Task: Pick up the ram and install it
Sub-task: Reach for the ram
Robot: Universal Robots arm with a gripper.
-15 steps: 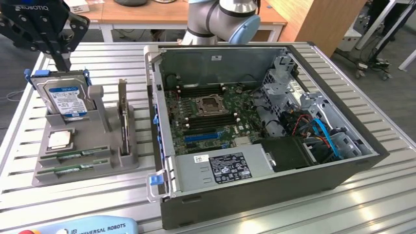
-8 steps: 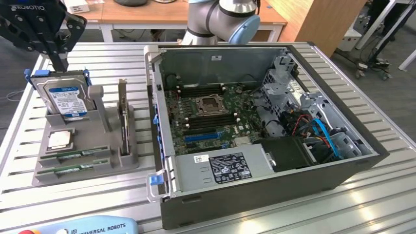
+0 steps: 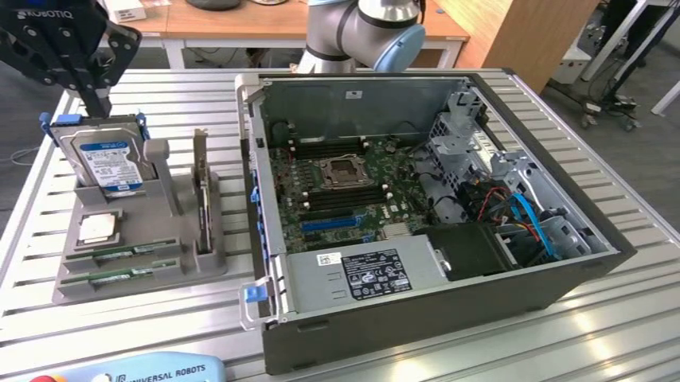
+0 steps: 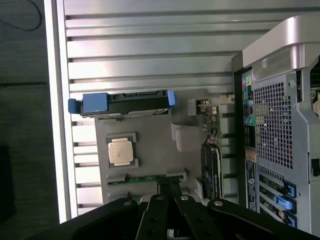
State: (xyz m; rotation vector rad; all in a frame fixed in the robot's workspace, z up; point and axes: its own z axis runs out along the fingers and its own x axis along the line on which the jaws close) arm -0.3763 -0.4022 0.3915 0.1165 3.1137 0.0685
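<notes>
Two ram sticks lie flat in the front slots of a grey holder (image 3: 159, 267): one ram (image 3: 126, 253) behind, the other (image 3: 115, 275) nearer the table's front edge. In the wrist view, one green ram (image 4: 142, 178) shows as a thin strip at the holder's edge, just by my fingertips. My gripper (image 3: 99, 102) hangs above the middle of the holder, in front of the hard drive (image 3: 107, 157). Its fingers are shut together with nothing between them, as the gripper (image 4: 167, 184) also shows in the wrist view.
The holder also carries a square silver processor (image 3: 98, 228) and an upright card (image 3: 200, 187). The open computer case (image 3: 595, 263) fills the exterior view's right, with its motherboard (image 3: 340, 171) exposed. A teach pendant (image 3: 138, 370) lies at the front edge of the slatted table (image 3: 43, 318).
</notes>
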